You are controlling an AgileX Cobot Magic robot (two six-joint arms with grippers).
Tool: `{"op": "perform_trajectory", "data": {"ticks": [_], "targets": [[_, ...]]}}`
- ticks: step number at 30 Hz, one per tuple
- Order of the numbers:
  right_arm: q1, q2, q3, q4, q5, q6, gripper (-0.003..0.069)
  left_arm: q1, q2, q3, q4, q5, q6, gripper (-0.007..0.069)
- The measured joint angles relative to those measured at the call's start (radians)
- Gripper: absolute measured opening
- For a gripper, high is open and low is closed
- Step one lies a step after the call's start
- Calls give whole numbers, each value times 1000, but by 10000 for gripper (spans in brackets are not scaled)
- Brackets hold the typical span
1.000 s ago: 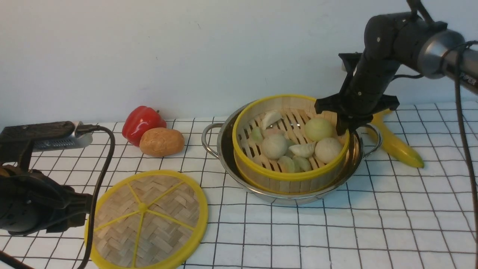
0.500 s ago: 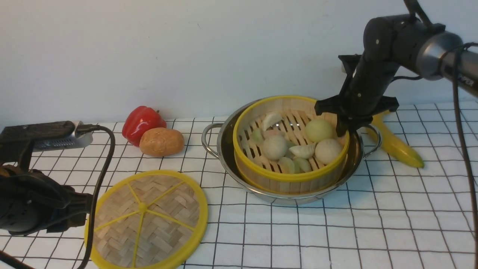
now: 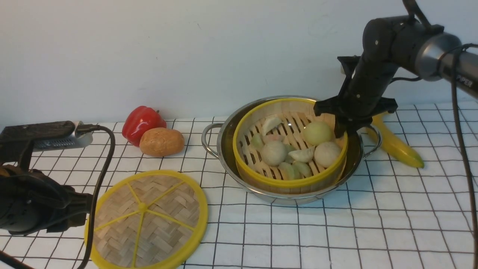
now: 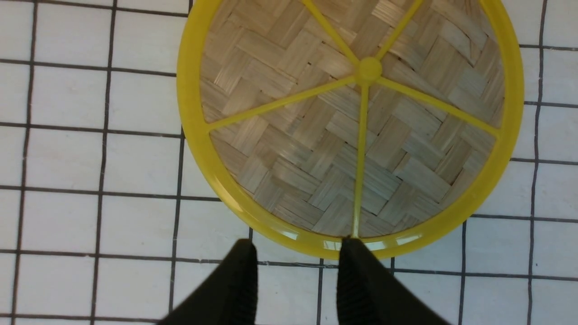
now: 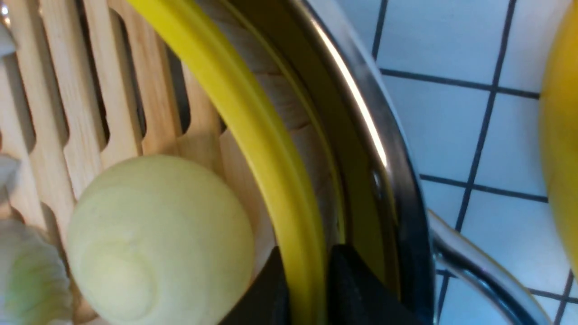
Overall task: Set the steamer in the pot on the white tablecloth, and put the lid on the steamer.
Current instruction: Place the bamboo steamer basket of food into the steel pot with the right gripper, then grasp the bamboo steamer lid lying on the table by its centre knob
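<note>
Nearest, the lid (image 3: 145, 220) lies flat on the tablecloth (image 3: 336, 231). The left claw (image 4: 295, 246) is at its rim, its 2 fingers spread with nothing between them. Further back, the steamer (image 3: 287, 185) sits inside the pot (image 3: 224, 149), uncovered. The right claw (image 5: 306, 259) is opening to let go of the steamer's yellow rim, 1 finger inside and 1 outside. A pepper (image 3: 142, 121), potato (image 3: 161, 142) and banana (image 3: 396, 144) lie farthest back.
</note>
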Motion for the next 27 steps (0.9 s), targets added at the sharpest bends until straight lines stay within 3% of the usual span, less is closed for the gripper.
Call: {"op": "perform_trajectory", "data": {"ticks": [13,18,27], "targets": [[-3,-6,-3,69,-11,-36,353,0,10,0,-31,-88,18,243],[-3,-42,-3,66,-14,-64,374,0,55,0,-113,-118,74,243],[-3,-217,-3,-87,-16,-83,380,0,193,0,-293,-272,272,243]]}}
